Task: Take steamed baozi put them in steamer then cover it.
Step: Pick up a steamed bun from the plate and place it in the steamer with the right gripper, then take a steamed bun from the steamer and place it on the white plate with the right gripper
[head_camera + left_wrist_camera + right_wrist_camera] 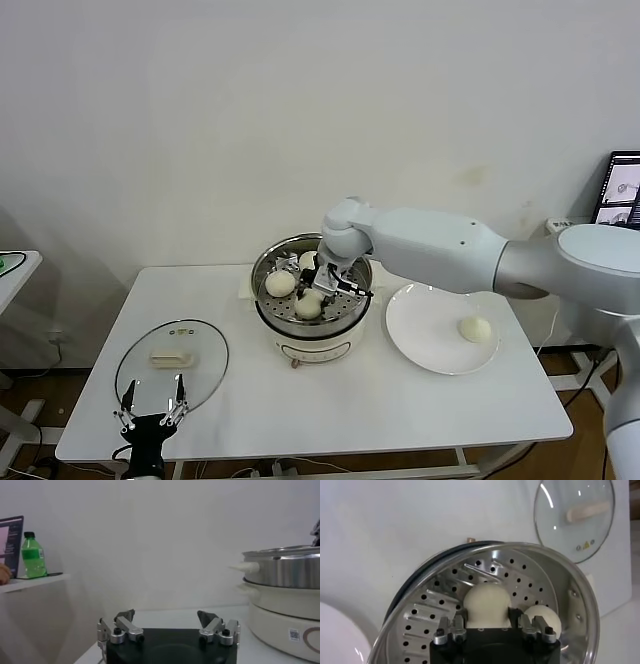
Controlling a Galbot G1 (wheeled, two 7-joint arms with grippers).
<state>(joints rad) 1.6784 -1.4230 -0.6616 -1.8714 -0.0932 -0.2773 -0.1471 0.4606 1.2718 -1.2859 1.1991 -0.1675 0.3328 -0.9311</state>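
1. Four steamed baozi are visible in the head view: three inside the steamer [312, 300] at frame centre and one baozi on the plate [475, 328] at centre right.
2. Of the three in the basket, one bun [280, 284] lies toward its left side, a second bun [308, 260] sits at the back, and the held baozi [309, 305] is at the front.
3. The right hand [322, 289] reaches down into the steamer, its fingers [458, 625] closed narrowly against either side of that front bun, which rests just above the perforated floor.
4. One cover [172, 365], clear glass with a cream handle, lies flat at lower left of the frame, well apart from the steamer.
5. The left hand [152, 412] waits at the bottom left edge just below the lid, its fingers spread wide and holding nothing.
6. One white plate [425, 340] sits just right of the steamer.
7. Everything stands on a white surface [330, 400] against a plain pale wall [300, 120].
8. A green bottle [33, 556] stands on a side shelf in the left wrist view, at left of frame.
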